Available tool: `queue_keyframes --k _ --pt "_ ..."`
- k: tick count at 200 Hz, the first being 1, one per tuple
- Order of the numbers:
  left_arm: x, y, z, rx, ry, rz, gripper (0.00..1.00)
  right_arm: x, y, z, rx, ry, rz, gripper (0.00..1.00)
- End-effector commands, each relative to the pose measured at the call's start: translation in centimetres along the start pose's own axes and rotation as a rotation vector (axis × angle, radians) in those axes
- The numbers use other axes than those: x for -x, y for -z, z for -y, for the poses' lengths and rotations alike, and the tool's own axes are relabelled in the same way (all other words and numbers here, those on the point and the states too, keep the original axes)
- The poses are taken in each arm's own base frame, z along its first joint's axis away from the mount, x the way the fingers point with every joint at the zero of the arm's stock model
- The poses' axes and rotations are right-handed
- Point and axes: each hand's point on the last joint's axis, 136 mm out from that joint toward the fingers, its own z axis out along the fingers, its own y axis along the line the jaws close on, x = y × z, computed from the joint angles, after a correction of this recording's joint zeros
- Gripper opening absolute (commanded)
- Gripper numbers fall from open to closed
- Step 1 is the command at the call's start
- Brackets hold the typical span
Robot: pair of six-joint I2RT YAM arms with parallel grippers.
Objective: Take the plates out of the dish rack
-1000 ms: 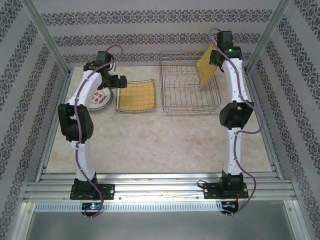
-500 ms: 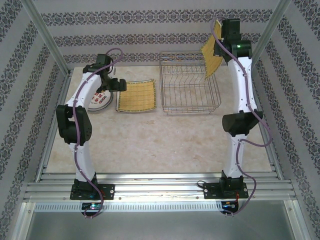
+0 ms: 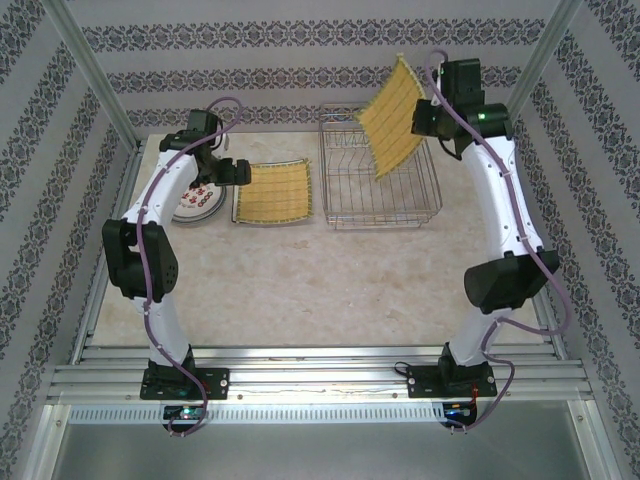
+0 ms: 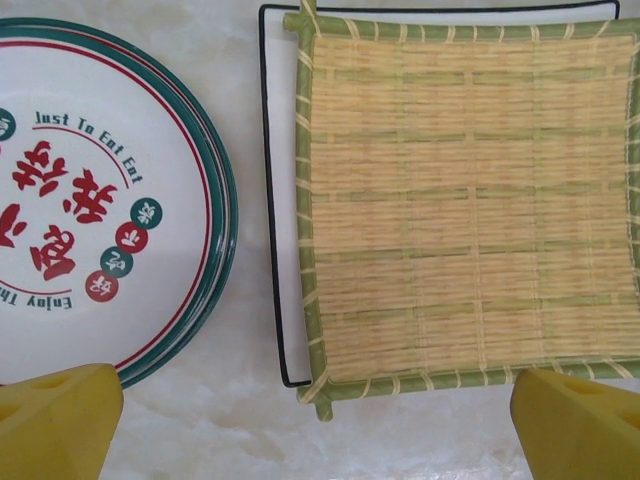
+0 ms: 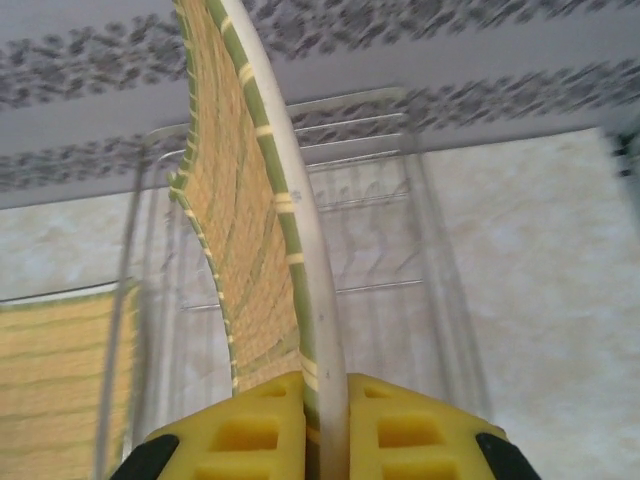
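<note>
Held yellow woven plate (image 3: 390,115) is up in the air, tilted, above the dish rack (image 3: 380,190) and not touching the wires. Right gripper (image 3: 425,118) is clamped on its right edge; in the wrist view the pads (image 5: 240,430) pinch the rim (image 5: 310,300) tight.

As far as I can tell from above, the rack has no other plates in it, so this looks like the last one.

Already unloaded, left of the rack on the table (image 3: 330,280): round plate (image 4: 90,200) with green rim, and just beside it a second woven plate (image 4: 470,200) sitting on a white square plate (image 4: 280,250).

Left gripper (image 3: 238,172) hovers over that pair, jaws wide apart, holding nothing.

Remaining: set the held plate down on the table.
</note>
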Motion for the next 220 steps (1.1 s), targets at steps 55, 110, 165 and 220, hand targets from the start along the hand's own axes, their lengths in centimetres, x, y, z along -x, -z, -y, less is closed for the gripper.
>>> queue_keyframes --k 55,110,165,220 --pt "0.7 3.0 1.6 -0.043 -0.020 0.083 1.00 -2.1 3.3 -8.1 0.666 -0.239 0.084 0.00" --pt "0.8 3.5 2.2 -0.068 -0.016 0.102 1.00 -5.6 1.1 -8.3 0.831 -0.357 0.038 0.00" --pt "1.3 5.0 2.7 -0.093 -0.020 0.147 1.00 -7.7 -0.7 -8.0 0.842 -0.383 0.001 0.00" --pt "2.7 8.6 7.4 -0.387 -0.076 0.343 1.00 -8.7 -1.7 -8.7 0.893 -0.398 -0.044 0.00"
